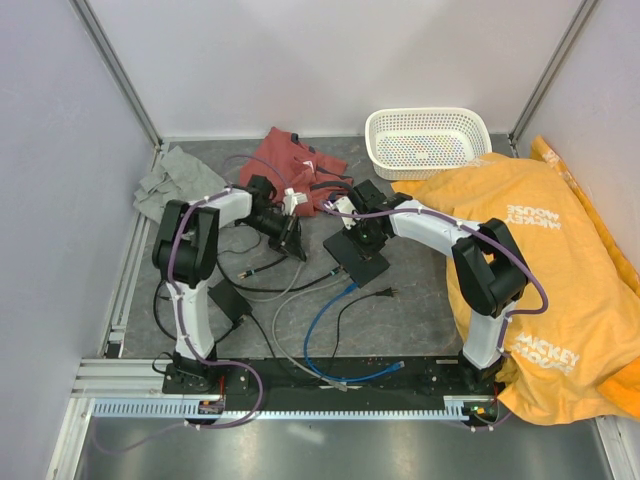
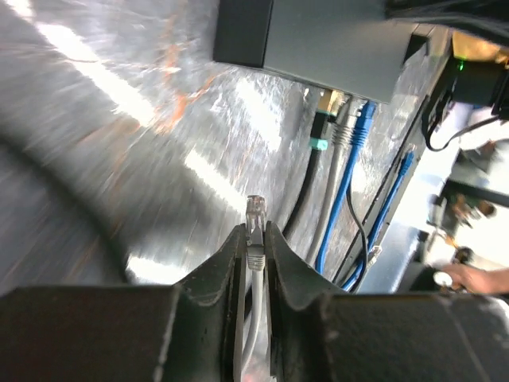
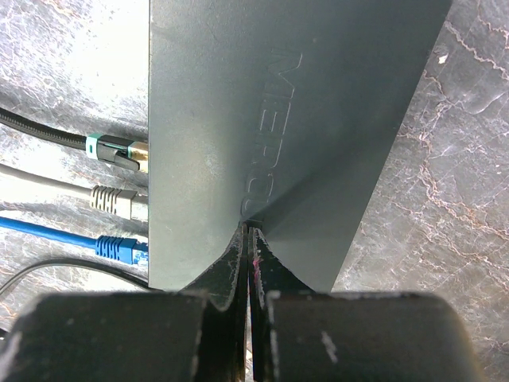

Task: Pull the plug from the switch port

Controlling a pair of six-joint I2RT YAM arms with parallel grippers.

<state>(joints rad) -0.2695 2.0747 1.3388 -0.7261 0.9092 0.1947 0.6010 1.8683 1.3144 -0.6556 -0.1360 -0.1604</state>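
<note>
The left pincer (image 2: 254, 239) pinches the clear plug (image 2: 255, 212) by its grey boot, and the plug hangs free of the switch (image 2: 334, 40) on the desk (image 1: 420, 310); the right pincer (image 3: 248, 235), shut tight, rests on the switch's top. Best draw the plug straight back, clear of the three seated cables (image 2: 350, 131). Its own port is hidden from view.
</note>
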